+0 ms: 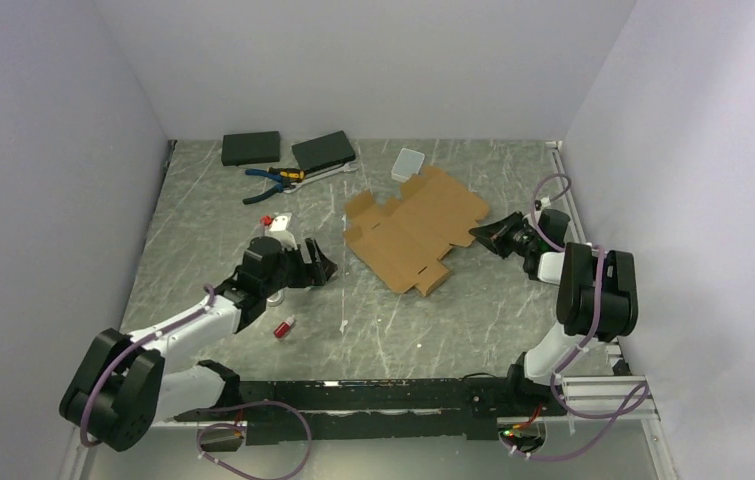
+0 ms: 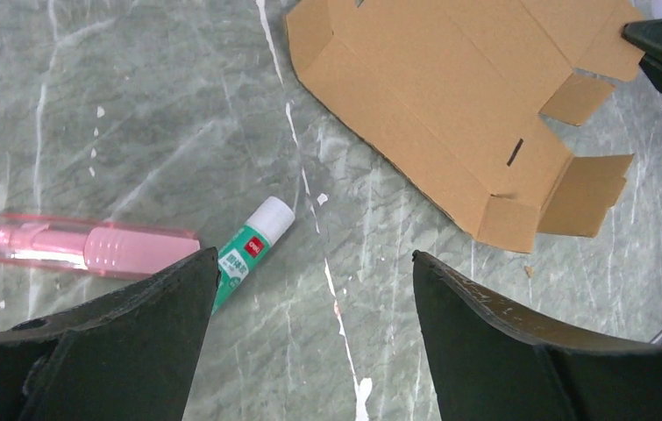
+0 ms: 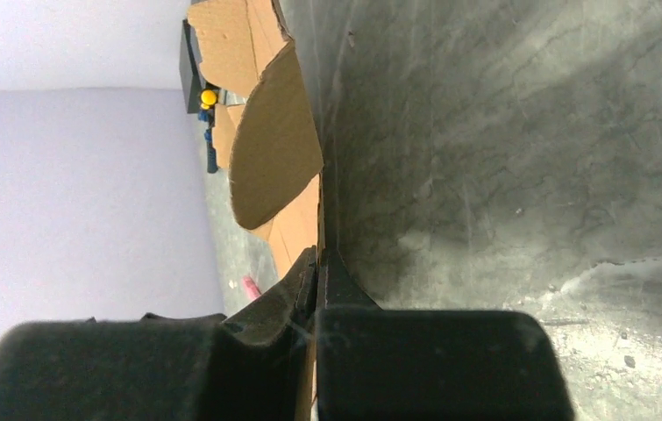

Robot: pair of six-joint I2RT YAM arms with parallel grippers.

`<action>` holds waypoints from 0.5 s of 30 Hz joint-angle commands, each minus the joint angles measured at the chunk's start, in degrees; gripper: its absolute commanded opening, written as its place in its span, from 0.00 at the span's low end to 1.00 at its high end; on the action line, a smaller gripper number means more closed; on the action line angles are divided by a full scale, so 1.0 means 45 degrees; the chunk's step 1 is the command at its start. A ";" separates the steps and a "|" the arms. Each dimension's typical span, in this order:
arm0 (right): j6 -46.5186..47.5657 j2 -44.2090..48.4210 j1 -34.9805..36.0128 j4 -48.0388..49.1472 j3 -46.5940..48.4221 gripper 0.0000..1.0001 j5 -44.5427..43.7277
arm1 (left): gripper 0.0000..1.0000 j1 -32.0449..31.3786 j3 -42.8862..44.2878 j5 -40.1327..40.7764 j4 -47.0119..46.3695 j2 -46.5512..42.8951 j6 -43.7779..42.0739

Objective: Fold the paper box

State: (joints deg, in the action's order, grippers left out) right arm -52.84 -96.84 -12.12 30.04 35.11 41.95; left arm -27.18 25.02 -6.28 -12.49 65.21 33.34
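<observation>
The paper box (image 1: 415, 226) is a flat brown cardboard die-cut sheet lying in the middle of the table, with small flaps raised at its near end. It also shows in the left wrist view (image 2: 459, 96) and edge-on in the right wrist view (image 3: 274, 149). My right gripper (image 1: 480, 235) is shut on the sheet's right edge, its fingers (image 3: 320, 272) pinching the cardboard. My left gripper (image 1: 325, 268) is open and empty, low over bare table left of the sheet's near corner; it also shows in the left wrist view (image 2: 314, 267).
A pink plastic tube (image 2: 90, 246) and a green glue stick (image 2: 252, 250) lie by the left gripper. Two flat black boxes (image 1: 251, 148) (image 1: 323, 150), pliers (image 1: 273, 180) and a small white case (image 1: 407, 164) sit at the back. A small red item (image 1: 282, 326) lies near the left arm.
</observation>
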 commanded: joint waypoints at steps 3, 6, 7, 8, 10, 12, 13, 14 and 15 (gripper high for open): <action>0.2000 0.1184 -0.0249 0.0175 0.0489 0.00 0.1759 | 0.89 0.0193 0.0775 -0.0691 -0.2664 0.1250 -0.1040; 0.2583 0.1666 -0.0466 0.0980 0.0237 0.00 0.2749 | 0.90 0.0570 0.1730 -0.1193 -0.3025 0.2315 -0.0953; 0.2768 0.1770 -0.0546 0.1132 0.0221 0.00 0.3067 | 0.91 0.0688 0.1929 -0.1286 -0.3208 0.2605 -0.0997; 0.2924 0.1849 -0.0662 0.1229 0.0248 0.00 0.3402 | 0.92 0.0781 0.2006 -0.1380 -0.3636 0.2841 -0.1188; 0.3055 0.1988 -0.0809 0.1371 0.0218 0.00 0.3633 | 0.92 0.0893 0.1837 -0.1503 -0.4928 0.3307 -0.1513; 0.3108 0.2077 -0.0901 0.1566 0.0176 0.00 0.3823 | 0.95 0.1088 0.1620 -0.1419 -0.6225 0.3847 -0.1347; 0.3092 0.2099 -0.0927 0.1683 0.0140 0.00 0.3934 | 0.99 0.1314 0.1696 -0.1768 -0.6428 0.4107 -0.1168; 0.3070 0.2129 -0.0955 0.1781 0.0136 0.00 0.4009 | 0.99 0.1604 0.1906 -0.2295 -0.6419 0.4440 -0.1087; 0.3085 0.2164 -0.0971 0.1840 0.0113 0.00 0.4033 | 1.00 0.1857 0.2191 -0.2871 -0.6379 0.4826 -0.1114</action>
State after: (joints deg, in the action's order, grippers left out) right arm -41.23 -88.79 -15.90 33.52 35.31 56.31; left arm -21.91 32.12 -12.23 -33.26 82.65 28.95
